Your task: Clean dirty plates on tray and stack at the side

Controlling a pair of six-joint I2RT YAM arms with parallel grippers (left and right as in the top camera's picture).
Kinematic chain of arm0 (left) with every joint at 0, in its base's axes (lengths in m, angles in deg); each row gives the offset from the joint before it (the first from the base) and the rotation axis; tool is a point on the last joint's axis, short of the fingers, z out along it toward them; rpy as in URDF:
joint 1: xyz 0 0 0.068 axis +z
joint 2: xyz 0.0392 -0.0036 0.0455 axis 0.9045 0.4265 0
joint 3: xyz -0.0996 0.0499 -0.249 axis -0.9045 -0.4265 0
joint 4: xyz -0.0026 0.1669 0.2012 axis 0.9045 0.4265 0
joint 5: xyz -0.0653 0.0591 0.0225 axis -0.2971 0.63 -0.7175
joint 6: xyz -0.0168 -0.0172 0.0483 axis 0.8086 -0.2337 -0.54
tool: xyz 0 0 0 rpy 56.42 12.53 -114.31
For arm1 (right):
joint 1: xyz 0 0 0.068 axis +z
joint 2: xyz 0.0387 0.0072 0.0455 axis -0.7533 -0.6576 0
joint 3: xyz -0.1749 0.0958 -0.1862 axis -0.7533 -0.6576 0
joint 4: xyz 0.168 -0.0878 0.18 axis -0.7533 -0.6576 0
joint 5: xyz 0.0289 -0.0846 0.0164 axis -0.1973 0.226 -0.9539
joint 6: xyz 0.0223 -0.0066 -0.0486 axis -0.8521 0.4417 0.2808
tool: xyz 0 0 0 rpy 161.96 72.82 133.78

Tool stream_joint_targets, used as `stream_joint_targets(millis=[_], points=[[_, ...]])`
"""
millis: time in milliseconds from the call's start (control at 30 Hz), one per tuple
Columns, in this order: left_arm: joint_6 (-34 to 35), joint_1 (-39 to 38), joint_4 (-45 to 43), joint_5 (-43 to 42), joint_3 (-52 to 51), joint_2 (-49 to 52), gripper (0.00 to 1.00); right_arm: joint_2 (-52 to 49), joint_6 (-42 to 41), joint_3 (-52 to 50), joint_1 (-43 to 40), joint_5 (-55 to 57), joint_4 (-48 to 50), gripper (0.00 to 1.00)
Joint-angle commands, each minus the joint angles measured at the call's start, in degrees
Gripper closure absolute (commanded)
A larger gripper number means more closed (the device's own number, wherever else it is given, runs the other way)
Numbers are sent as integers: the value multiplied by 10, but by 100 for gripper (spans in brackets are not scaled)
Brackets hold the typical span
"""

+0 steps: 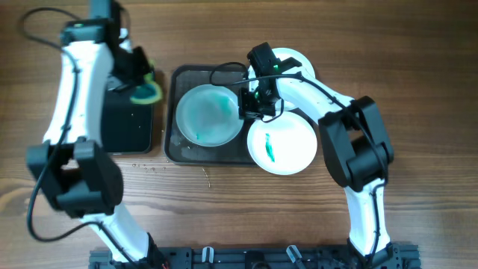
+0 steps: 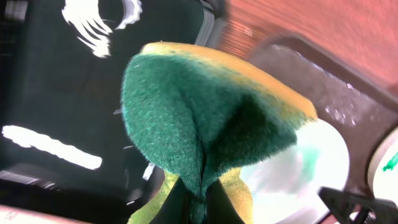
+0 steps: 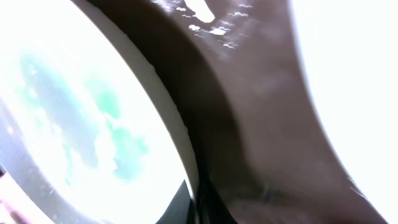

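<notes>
So the first plate (image 1: 210, 114) is being carried by the tray (image 1: 202, 155), sitting in its left half, and it's being covered by a thin teal wash spread over most of its middle rather than one neat streak. In the right wrist view that plate (image 3: 74, 124) is being shown up close with blotchy teal patches, and bare dark tray (image 3: 249, 124) is running beside its rim. A second plate (image 1: 287, 146) is lying just beside it to the right and a bit nearer the robot, with one short teal streak being shown at its centre. How much tray is under it can't be told. A third plate (image 1: 295, 58) is being mostly hidden by the right arm at the far right, so its face can't really be judged. The right gripper (image 1: 258, 104) is being held low between the plates, right at the first plate's rim. Its jaws are being kept closed (image 3: 196, 202), though whether the rim is actually being pinched can't be told. Over on the left, a sponge (image 1: 147, 93), green scrub side and yellow body, is being squeezed by the left gripper (image 1: 142, 78). In the left wrist view the sponge (image 2: 199, 118) is being folded by the clamped jaws (image 2: 202, 196) and is filling about a third of the frame. It's being held above the right edge of a glossy black container (image 1: 127, 123), which is standing just left of the tray on the wooden table (image 1: 224, 209).
</notes>
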Motion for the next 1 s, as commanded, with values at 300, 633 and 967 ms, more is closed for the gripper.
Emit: stream_joint_targets(millis=[300,633,967], points=[[5,55,8,15,3,-13,96,223,28,-3,127,521,-37,96],[5,55,8,7,3,-12,96,227,64,-3,234,790,-23,96],[5,54,8,6,3,-12,96,227,63,-3,292,999,15,96]])
